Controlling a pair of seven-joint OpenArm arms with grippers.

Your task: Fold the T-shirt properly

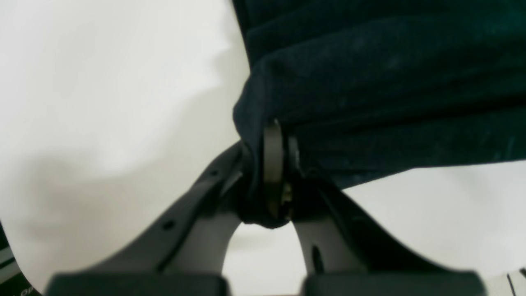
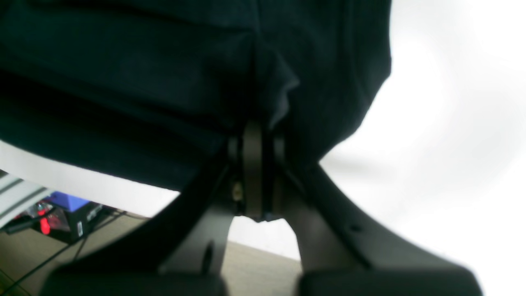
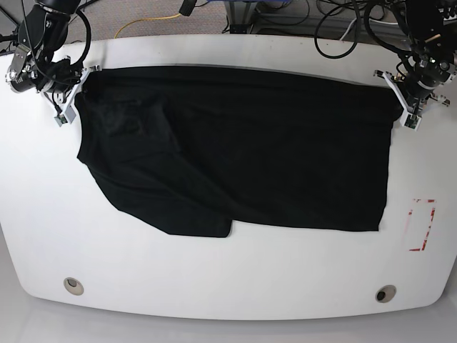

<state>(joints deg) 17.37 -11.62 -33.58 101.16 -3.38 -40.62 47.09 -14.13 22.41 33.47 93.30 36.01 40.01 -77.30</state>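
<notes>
A black T-shirt [image 3: 243, 157] lies spread across most of my white table [image 3: 214, 279], its far edge drawn nearly straight between my two arms, a sleeve or flap doubled over its near-left part; I judge the cloth soft, light and limp, unlikely to slip on the matte surface but sure to sag and crease wherever it is unsupported, so the far corners or hem edges are the places to hold, with the span between them kept taut; my right arm reaches in well above the table's far-left corner as the base camera shows it, my left arm at the far right, both wrists angled down toward the cloth; my right gripper [image 2: 252, 164] is pressed together on a bunched fold of the shirt's edge; my left gripper [image 1: 277, 164] is likewise pinched tight on a gathered corner, the fabric wrapping round its fingertips.
</notes>
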